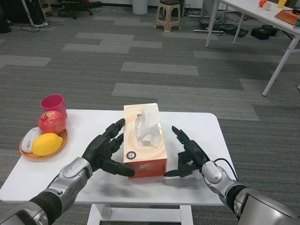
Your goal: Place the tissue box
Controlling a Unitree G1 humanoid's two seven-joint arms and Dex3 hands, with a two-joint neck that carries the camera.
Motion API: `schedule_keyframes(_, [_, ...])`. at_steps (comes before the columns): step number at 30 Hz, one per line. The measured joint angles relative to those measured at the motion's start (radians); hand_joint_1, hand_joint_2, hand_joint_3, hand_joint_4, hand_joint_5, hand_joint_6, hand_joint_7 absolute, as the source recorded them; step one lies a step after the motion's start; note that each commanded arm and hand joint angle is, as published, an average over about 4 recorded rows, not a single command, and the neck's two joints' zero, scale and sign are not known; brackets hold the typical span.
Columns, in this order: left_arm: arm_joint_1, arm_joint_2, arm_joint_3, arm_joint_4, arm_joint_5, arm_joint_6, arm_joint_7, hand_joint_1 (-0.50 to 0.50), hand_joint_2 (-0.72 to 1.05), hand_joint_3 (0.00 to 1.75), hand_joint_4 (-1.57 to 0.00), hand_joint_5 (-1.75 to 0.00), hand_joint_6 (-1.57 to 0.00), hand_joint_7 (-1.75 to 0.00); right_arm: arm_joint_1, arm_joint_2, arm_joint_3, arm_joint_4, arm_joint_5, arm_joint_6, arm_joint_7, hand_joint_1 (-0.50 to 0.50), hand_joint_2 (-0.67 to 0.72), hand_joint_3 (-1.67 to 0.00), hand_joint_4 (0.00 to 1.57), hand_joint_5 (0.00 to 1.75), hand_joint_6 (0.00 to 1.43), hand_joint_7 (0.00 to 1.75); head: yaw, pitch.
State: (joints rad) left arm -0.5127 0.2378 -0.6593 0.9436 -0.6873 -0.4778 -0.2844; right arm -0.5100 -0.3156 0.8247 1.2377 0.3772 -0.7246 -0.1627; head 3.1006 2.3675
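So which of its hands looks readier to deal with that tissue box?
Probably the left hand: it lies against the side of the tissue box, with a fingertip at the front corner. The right hand sits just off the other side, fingers apart. Likely both will be needed.

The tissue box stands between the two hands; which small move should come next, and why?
Probably draw both hands outward. The tissue box already rests flat on the white table, the left hand touches its side, and the right hand is open just beside it.

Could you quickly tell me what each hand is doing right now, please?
Left hand: fingers spread, touching the tissue box; grip cannot be told.
Right hand: open, beside it.
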Motion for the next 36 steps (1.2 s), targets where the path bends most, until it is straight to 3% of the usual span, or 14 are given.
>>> schedule_keyframes(5, [0.000,0.000,0.001,0.000,0.000,-0.001,-0.003,0.50,-0.21,0.00,0.00,-0.31,0.00,0.00,0.001,-0.001,-0.002,0.000,0.000,0.000,0.000,-0.46,-0.41,-0.32,0.83,1.26,0.00,0.00,0.000,0.000])
schedule_keyframes(9, [0.000,0.001,0.001,0.000,0.005,-0.002,-0.011,0.50,-0.59,0.00,0.00,-0.31,0.00,0.00,0.001,-0.003,-0.003,0.000,0.000,0.000,0.000,-0.46,-0.41,-0.30,0.83,1.26,0.00,0.00,0.000,0.000])
schedule_keyframes(14, [0.001,0.001,0.003,0.000,0.013,-0.003,-0.013,0.50,-0.72,0.00,0.00,-0.31,0.00,0.00,0.002,-0.003,-0.003,0.000,0.000,0.000,0.000,-0.46,-0.41,-0.28,0.83,1.26,0.00,0.00,0.002,0.000])
schedule_keyframes(29, [0.008,0.002,0.022,-0.001,0.024,-0.013,-0.014,0.50,-0.70,0.00,0.00,-0.31,0.00,0.00,0.031,-0.008,-0.052,-0.027,-0.001,-0.004,0.010,-0.46,-0.41,-0.32,0.78,1.26,0.00,0.00,0.002,0.000])
schedule_keyframes(36, [0.026,0.006,0.048,-0.013,0.029,-0.015,-0.018,0.50,-0.72,0.00,0.00,-0.31,0.00,0.00,0.069,-0.034,-0.119,-0.062,-0.005,-0.006,0.036,-0.46,-0.41,-0.32,0.72,1.26,0.00,0.00,0.007,0.001])
